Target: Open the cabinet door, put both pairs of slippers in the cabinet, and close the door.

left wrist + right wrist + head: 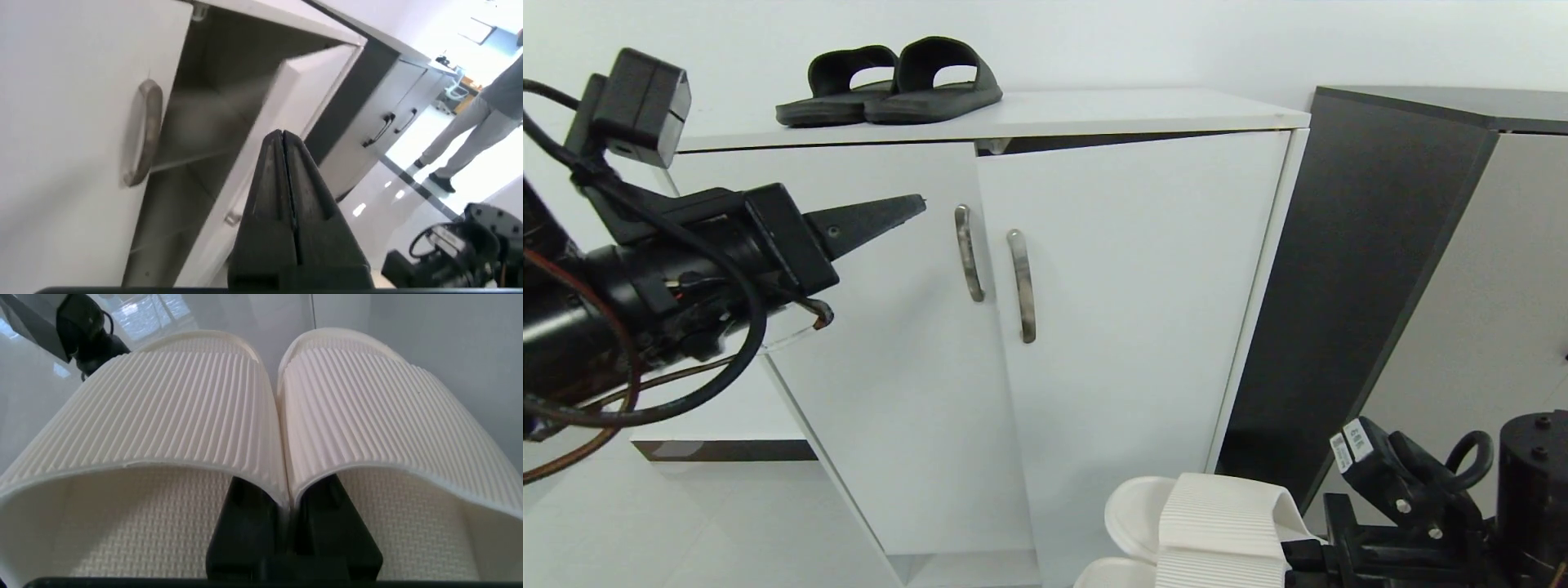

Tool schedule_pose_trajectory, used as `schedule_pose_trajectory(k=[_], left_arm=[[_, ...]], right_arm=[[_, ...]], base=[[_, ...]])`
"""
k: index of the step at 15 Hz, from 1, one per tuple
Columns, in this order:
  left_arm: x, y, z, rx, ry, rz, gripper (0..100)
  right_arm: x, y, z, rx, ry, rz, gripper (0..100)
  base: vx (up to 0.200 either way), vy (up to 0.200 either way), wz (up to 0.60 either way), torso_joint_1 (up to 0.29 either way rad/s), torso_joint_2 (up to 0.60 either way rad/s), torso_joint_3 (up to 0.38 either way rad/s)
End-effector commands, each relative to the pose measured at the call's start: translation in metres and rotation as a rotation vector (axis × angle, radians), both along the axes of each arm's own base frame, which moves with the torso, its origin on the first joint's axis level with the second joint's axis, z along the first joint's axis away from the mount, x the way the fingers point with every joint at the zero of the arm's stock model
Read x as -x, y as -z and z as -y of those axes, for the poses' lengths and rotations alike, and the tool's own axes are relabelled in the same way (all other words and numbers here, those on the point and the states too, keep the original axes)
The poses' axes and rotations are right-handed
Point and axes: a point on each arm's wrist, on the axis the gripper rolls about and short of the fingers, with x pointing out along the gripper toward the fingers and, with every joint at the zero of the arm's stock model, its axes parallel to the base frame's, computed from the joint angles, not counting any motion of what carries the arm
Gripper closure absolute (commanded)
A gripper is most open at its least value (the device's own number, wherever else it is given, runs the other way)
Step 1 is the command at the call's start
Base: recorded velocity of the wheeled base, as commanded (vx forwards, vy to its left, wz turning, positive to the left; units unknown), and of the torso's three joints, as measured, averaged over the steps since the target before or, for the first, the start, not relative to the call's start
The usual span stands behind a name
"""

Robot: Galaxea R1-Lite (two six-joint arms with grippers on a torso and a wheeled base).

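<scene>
Pair of white slippers (1217,523), ribbed foam straps: pinched at the inner straps by right hand (286,514), low before white cabinet (1143,286). Black slippers (890,82), smooth matte: on cabinet top. Left hand (915,202): pressed together, empty, beside curved metal handles (968,253); right door ajar.

- This looks like a plain indoor test room, furnished like a home entryway.
- A white two-door cabinet (1127,343) stands against a bare white wall (1176,41), with black slippers (890,82) on top.
- A grey cabinet (1486,269) with a dark side stands just beside it.
- The glossy pale floor (621,523) shows bright reflections.
</scene>
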Motion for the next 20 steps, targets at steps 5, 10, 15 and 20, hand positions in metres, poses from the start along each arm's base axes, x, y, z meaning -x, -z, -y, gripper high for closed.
schedule_pose_trajectory(k=[5, 10, 15, 20], left_arm=[[-0.057, 0.000, 0.020, -0.011, -0.032, -0.034, 100], [-0.082, 0.006, 0.028, -0.033, -0.039, -0.041, 100], [-0.087, 0.006, 0.030, -0.098, -0.045, 0.013, 100], [-0.087, 0.005, 0.031, -0.095, -0.012, 0.016, 100]], right_arm=[[0.001, 0.000, 0.000, -0.001, -0.001, 0.003, 100], [0.001, 0.000, 0.000, -0.001, -0.001, 0.002, 100], [0.001, 0.000, 0.000, 0.000, -0.001, 0.001, 100], [0.001, 0.000, 0.000, -0.002, -0.002, 0.001, 100]], base=[[0.000, 0.000, 0.00, 0.000, 0.00, 0.000], [0.000, 0.000, 0.00, 0.000, 0.00, 0.000], [0.000, 0.000, 0.00, 0.000, 0.00, 0.000], [0.000, 0.000, 0.00, 0.000, 0.00, 0.000]])
